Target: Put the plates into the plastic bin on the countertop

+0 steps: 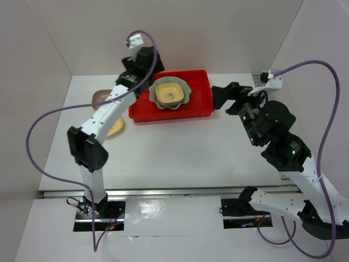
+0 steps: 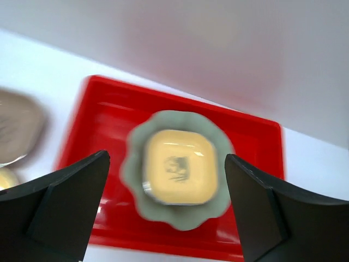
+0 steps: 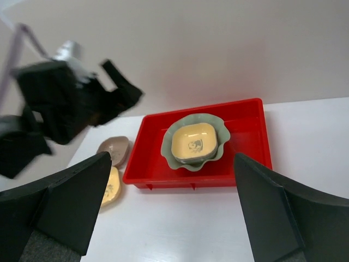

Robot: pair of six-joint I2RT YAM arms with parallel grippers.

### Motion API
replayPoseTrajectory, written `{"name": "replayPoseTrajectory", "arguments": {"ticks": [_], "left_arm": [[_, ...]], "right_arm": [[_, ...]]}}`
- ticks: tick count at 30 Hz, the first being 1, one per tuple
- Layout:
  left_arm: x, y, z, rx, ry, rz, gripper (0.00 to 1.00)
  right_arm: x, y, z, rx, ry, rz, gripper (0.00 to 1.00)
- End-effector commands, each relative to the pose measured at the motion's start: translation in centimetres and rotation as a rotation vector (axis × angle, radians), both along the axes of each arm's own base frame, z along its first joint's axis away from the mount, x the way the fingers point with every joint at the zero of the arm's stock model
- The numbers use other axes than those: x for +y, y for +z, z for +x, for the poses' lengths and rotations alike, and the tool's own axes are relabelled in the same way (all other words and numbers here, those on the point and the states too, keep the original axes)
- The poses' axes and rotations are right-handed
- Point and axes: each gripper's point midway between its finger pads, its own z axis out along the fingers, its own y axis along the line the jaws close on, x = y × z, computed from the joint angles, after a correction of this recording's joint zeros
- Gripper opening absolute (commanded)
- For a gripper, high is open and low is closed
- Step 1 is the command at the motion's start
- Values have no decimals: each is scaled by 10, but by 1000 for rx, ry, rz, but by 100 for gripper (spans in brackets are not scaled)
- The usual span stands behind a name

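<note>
The left claw (image 2: 166, 158) hangs wide open and empty over the red bin (image 1: 199, 82), where a small yellow dish (image 1: 168, 94) sits nested in the big green dish (image 1: 185, 90). The right claw (image 3: 172, 158), open too, waits off the bin's right end. Likely next are the brownish dish (image 1: 101, 97) and second yellow dish (image 1: 115, 128) on the worktop (image 1: 180, 158): move over and come down first, then pinch a rim.

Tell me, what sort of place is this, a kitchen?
Likely a robot test bench, not a kitchen: white walls box in a white countertop, a left arm and a right arm are bolted at its near edge, and a red bin holds a scalloped green dish.
</note>
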Motion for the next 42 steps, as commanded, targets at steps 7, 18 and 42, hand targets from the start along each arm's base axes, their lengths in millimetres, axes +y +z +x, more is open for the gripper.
{"name": "replayPoseTrajectory", "arguments": {"ticks": [7,18,42], "left_arm": [[226,-170,-109,631,591,-131,100],[261,-256,-188,928,712,-196,100],[260,-314,-222,946,772,-194,0]], "right_arm": [[53,-54,16,43,169,-98,100],[85,-97,20,70,298,-176,100],[82,-82,19,34,318,-139,100]]}}
